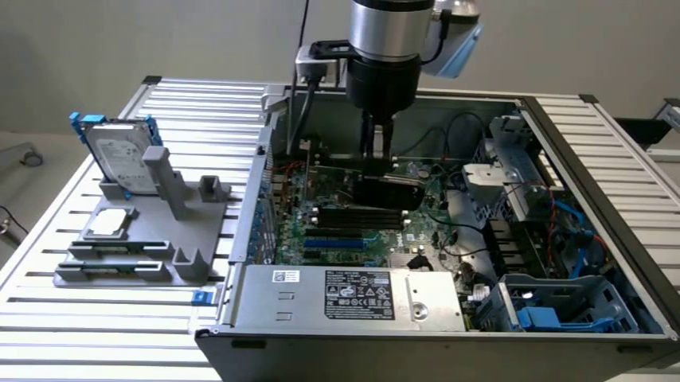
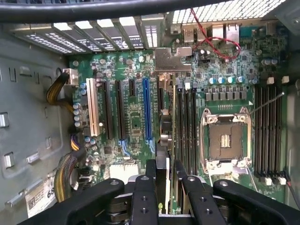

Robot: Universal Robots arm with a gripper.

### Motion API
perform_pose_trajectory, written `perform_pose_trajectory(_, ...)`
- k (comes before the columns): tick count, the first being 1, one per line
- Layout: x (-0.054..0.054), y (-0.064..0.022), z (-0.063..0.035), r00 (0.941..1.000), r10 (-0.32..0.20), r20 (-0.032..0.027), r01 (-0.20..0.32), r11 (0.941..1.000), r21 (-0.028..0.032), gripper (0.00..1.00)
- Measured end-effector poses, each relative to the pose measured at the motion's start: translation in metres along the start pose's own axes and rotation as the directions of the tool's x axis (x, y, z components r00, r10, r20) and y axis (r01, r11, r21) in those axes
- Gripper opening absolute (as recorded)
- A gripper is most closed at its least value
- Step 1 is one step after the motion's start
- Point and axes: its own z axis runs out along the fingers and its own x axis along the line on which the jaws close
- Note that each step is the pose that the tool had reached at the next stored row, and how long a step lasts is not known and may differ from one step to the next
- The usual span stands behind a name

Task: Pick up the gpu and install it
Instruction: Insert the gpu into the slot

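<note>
Gripper point(image 2: 165, 169) jaws clamped on gpu point(image 1: 389, 189), card edge-on, mostly hidden, over motherboard point(image 2: 136, 117).

Plain pale wall point(image 1: 191, 40) across the back, soft even light on it. Ribbed silver worktop point(image 1: 95, 334) spreads wide underneath, slats running across, and past its edge at the exterior view's left, a strip of light floor point(image 1: 16, 187).
</note>
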Motion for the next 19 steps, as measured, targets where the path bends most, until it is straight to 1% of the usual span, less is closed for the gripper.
perform_pose_trajectory(2,0.001,0.0028,0.0003,1.0,-0.004,0.0001,0.004,1.0,0.0003,0.26)
perform_pose_trajectory(7,0.008,0.0063,0.001,0.9999,-0.015,0.0002,0.015,0.9999,0.0013,0.26)
perform_pose_trajectory(9,0.01,0.0098,0.0023,0.9999,-0.016,0.0006,0.016,0.9998,0.0078,0.26)
perform_pose_trajectory(10,0.011,0.011,0.0028,0.9999,-0.016,0.0006,0.016,0.9998,0.0098,0.26)
perform_pose_trajectory(13,0.016,0.0145,0.0042,0.9998,-0.018,0.0008,0.018,0.9998,0.0119,0.26)
perform_pose_trajectory(16,0.017,0.025,0.0072,0.9998,-0.017,0.0013,0.017,0.9996,0.0204,0.26)
perform_pose_trajectory(17,0.018,0.0272,0.0081,0.9999,-0.017,0.0014,0.017,0.9996,0.0219,0.26)
perform_pose_trajectory(19,0.018,0.0287,0.0086,0.9999,-0.017,0.0013,0.017,0.9996,0.0221,0.26)
